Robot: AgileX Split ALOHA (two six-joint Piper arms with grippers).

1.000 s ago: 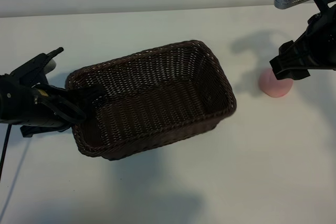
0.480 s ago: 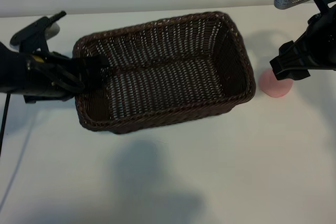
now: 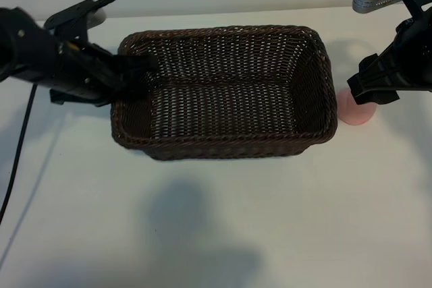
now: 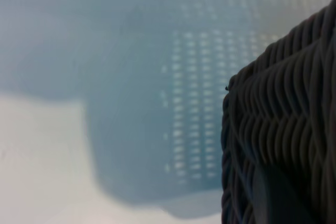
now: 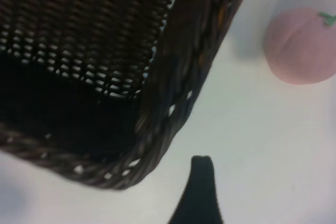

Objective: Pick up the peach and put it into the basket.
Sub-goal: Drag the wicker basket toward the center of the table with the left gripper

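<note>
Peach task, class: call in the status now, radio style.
Left pincer clamped on basket rim, basket lifted. Right pincer open, empty, above peach. Peach on table just outside basket's right end. Nothing in the way.

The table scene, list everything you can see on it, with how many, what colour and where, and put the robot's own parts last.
basket: one, dark brown wicker, middle of the table, nothing inside it, held by its left end wall.
peach: one, pale pink with a tiny green bit on top, on the table just off the basket's right end, partly hidden by the right arm.
table: one, white, under everything.
cable: one, black, hanging down from the left arm.
left gripper: one, black, shut on the basket's left rim.
right gripper: one, black, open, over the peach, holding nothing.
</note>
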